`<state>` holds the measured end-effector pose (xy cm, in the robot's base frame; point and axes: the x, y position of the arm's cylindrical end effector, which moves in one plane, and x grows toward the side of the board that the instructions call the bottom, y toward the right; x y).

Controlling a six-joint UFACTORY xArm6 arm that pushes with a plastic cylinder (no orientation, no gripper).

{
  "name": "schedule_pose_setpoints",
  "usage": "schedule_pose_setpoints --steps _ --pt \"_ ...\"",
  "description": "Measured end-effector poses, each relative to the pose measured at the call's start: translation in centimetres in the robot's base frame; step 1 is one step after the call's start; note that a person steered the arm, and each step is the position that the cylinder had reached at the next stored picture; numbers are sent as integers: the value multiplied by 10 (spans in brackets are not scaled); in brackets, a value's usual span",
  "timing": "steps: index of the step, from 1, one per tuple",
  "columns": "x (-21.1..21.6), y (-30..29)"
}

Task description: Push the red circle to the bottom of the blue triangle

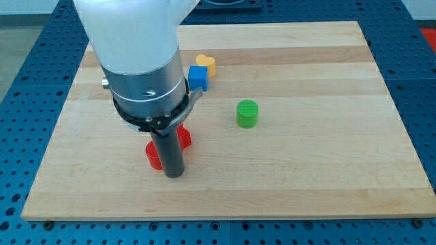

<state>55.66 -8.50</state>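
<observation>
my tip (pixel 175 175) down on the wooden bench (pixel 306 177), touching a red block (pixel 154 155) at its left | second red block (pixel 184 137) just behind the rod, shapes hidden | tool: plain rod, holds nothing | blue block (pixel 197 77) touching yellow block (pixel 207 64) near view's top | green cylinder (pixel 247 113) apart at right

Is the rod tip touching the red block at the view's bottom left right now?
Cannot tell. In the camera view my tip stands directly against the red circle block, overlapping its right edge, but the rod hides that side, so neither contact nor a gap shows.
</observation>
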Motion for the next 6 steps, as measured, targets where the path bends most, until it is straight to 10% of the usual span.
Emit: schedule_pose_setpoints --steps 6 --pt "-64 -91"
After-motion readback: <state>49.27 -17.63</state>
